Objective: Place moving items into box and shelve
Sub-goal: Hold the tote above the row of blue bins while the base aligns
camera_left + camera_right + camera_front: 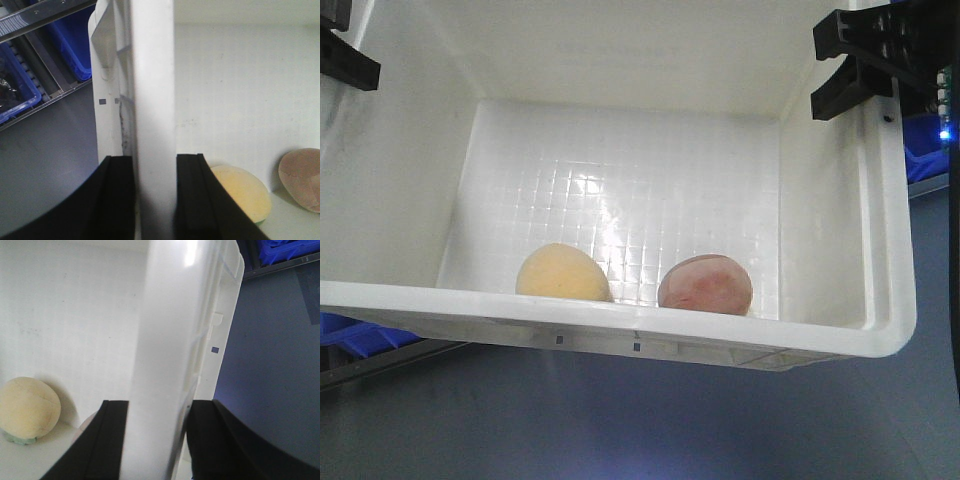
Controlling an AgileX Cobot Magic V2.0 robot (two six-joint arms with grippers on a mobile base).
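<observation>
The box [620,325], a large white tote with a grid floor, fills the front view. Both moving items lie inside against its near wall: a pale yellow lump [560,272] and a mottled pinkish-red lump [705,284]. My left gripper [345,55] clamps the box's left wall [152,90], one finger outside and one inside, with the yellow lump [242,192] and the pink one [302,177] just beyond. My right gripper [860,65] is shut on the right wall [170,330]; the yellow lump [27,410] shows inside, and the pink one is mostly hidden behind a finger.
Blue plastic bins [70,45] sit on a metal rack with a rail [40,15] to the left. Another blue bin [285,250] is at the far right, and blue plastic [360,335] shows under the box's left corner. Grey floor lies below.
</observation>
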